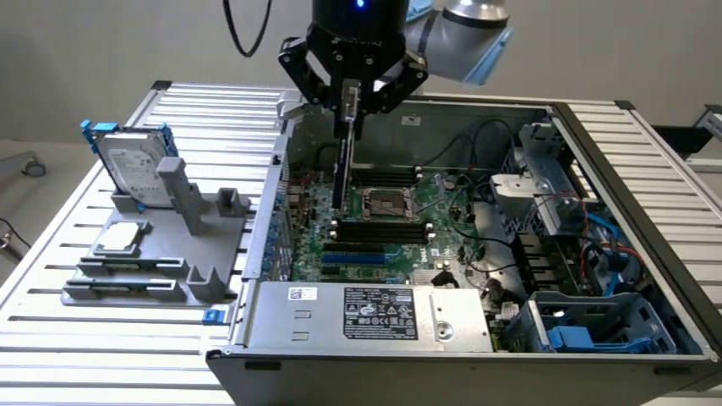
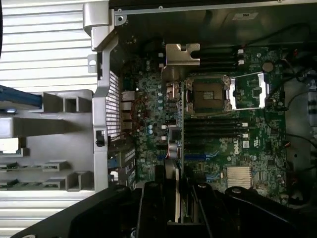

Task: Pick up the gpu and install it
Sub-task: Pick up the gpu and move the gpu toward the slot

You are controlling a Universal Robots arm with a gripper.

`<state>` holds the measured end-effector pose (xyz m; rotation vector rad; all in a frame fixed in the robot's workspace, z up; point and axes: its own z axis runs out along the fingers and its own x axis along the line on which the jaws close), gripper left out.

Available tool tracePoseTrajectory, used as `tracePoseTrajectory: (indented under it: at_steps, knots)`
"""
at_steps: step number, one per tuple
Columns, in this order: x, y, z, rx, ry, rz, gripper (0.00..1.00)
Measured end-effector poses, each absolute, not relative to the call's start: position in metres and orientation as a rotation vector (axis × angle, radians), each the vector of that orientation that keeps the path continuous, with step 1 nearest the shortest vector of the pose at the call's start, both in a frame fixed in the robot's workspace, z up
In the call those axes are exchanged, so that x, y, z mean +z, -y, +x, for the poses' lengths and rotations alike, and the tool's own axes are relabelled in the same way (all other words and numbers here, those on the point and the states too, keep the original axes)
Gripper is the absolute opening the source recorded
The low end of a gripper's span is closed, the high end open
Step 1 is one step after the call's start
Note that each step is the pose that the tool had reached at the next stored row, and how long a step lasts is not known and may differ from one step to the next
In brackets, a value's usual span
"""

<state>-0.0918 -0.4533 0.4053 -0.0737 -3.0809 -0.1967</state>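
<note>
Where the slatted aluminium table (image 1: 215,110) starts at the exterior view's left, a grey fixture (image 1: 158,262) sits on it. A silver hard drive (image 1: 134,169) in a blue frame stands upright at the fixture's far end, and a small square processor chip (image 1: 122,238) lies flat closer to the front. Just beside the fixture stands the open computer case (image 1: 451,355), its motherboard (image 1: 384,228) bare inside.

Over the left part of the case hangs the black pincer (image 1: 350,106), clamped on the top edge of the gpu (image 1: 341,161). The card hangs upright and edge-on, its lower end down inside the case above the board; I cannot tell whether it touches a slot. In the wrist view the gpu (image 2: 173,148) runs as a thin strip away from the pincer (image 2: 171,198), with a silver bracket (image 2: 182,53) at its far end, and white "DELL" lettering (image 2: 237,146) shows on the board.

Along the case's front edge the power supply (image 1: 304,317) carries a black label (image 1: 378,313), its print too fine to read. Farther right sit blue drive holders (image 1: 587,334). A pale grey wall (image 1: 90,51) stands behind.
</note>
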Motion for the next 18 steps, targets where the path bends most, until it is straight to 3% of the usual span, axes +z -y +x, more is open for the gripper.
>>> tracePoseTrajectory:
  at_steps: [18]
  knots:
    - [0.378, 0.435, -0.025, -0.189, 3.082, -0.074, 0.27]
